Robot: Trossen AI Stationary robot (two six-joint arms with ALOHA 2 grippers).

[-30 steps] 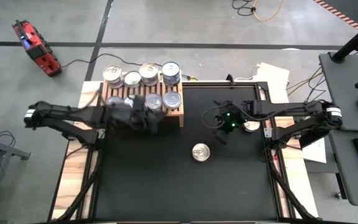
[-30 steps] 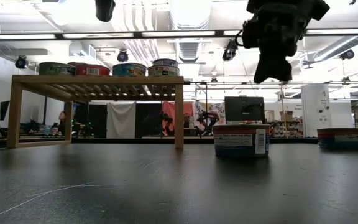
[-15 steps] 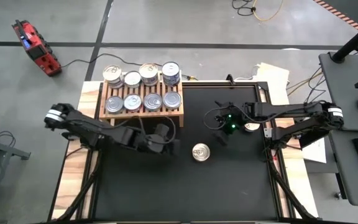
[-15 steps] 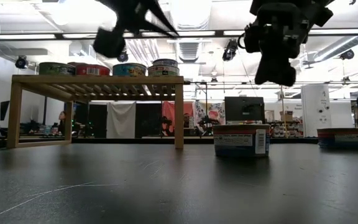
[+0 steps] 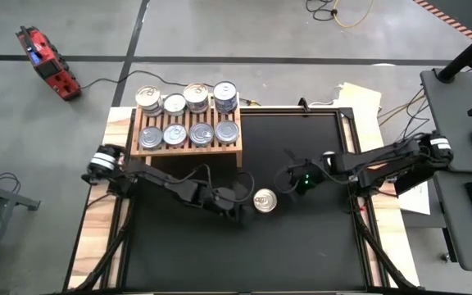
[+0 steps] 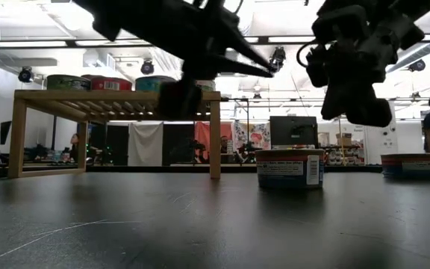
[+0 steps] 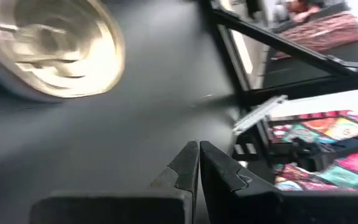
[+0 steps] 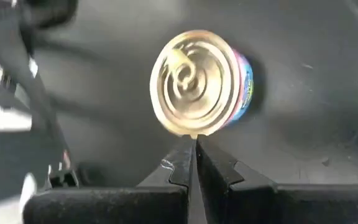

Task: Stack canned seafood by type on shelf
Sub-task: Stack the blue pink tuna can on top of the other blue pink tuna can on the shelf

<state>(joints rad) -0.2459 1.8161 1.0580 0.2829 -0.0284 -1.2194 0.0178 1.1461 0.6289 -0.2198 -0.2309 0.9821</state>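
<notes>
Canned seafood: one round tin (image 5: 264, 200) with a shiny gold pull-tab lid, bluish and pink around its wall, standing alone on the matte black table (image 5: 301, 254), nearest of all the cans. Flanked by both tools. Left tool (image 5: 240, 211) just beside the tin on one side, fingers pressed together, holding nothing. Right tool (image 5: 286, 177) near it on the other side, above the tabletop, fingers likewise pinched together and empty.

Farther back, the shelf (image 5: 188, 149): a low light-wood rack with a slatted top on short legs, at the table's far left corner. On its slats, a front row of four silver-lidded tins (image 5: 190, 133) side by side; behind them a second row of four (image 5: 186, 97), two with gold lids and two with silver.

Another tin (image 6: 408, 165) at the table's right edge, mostly hidden under the right arm from above.
</notes>
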